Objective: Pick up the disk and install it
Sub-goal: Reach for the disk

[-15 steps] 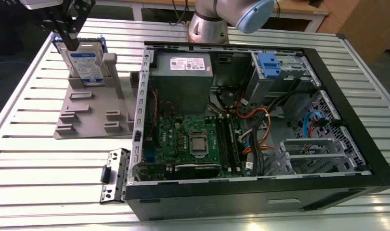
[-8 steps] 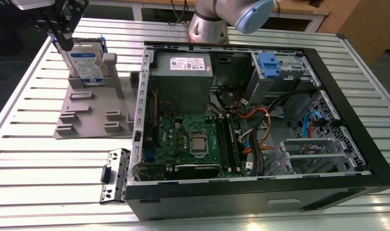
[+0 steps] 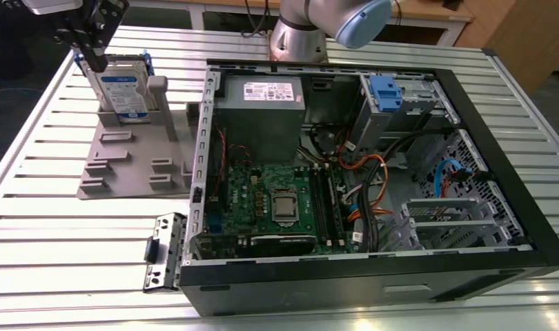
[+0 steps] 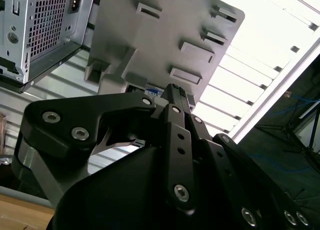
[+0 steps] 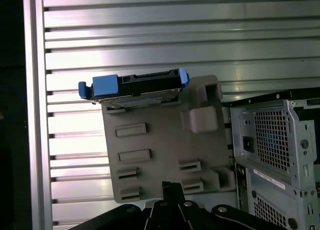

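The gripper point(image 3: 96, 65) is seen with fingers pressed together (nothing is pinched), hung near the top edge of the disk point(image 3: 121, 89). The disk is stood upright in a grey stand point(image 3: 132, 162), beside the open case point(image 3: 539, 231) on the table point(image 3: 59, 227).

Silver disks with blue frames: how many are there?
1. The silver disk in a blue plastic carrier stands upright in the grey plastic holder, at the exterior view's left of the open black computer case. More may hide inside.

Metal disk point(image 3: 120, 91), blue plastic carrier point(image 5: 104, 85), matt grey plastic stand point(image 3: 123, 162)
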Tool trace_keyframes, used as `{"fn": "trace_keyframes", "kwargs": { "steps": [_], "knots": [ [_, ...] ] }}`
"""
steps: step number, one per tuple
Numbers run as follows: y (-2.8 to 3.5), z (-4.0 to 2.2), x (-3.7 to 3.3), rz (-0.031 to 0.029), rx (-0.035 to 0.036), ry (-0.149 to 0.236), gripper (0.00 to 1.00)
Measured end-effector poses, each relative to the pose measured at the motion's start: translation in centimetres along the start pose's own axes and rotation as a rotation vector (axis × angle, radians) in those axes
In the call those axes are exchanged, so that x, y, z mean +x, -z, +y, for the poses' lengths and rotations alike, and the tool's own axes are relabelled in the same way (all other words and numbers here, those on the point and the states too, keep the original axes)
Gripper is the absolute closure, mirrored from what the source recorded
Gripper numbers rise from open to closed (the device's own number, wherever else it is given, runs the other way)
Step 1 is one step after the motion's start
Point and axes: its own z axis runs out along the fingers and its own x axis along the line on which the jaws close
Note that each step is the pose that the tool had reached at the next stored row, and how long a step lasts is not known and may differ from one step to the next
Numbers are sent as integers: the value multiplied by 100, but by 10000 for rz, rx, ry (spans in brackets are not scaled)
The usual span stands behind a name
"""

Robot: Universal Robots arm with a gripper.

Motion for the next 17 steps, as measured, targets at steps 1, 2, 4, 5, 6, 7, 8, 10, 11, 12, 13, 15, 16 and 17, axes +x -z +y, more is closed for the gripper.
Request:
{"fn": "trace_keyframes", "kwargs": {
  "steps": [1,2,4,5,6,7,8,10,11,12,13,15,16,17],
  "knots": [
    [-5,3,0,0,1,0,90],
    [-10,6,1,1,1,0,90],
    [-18,10,1,0,1,1,90],
    [-21,12,1,0,0,0,90],
    [-24,14,2,1,1,0,90],
    [-28,15,2,1,1,0,90],
    [-30,15,1,2,1,1,90],
    [-33,16,2,4,3,0,90],
    [-36,16,2,4,3,0,90],
    [-39,16,2,2,2,0,90],
    [-41,16,2,2,2,0,90],
    [-45,16,3,3,2,0,90],
    [-47,16,3,2,2,0,90],
    [-49,16,3,2,1,0,90]
  ]
}}
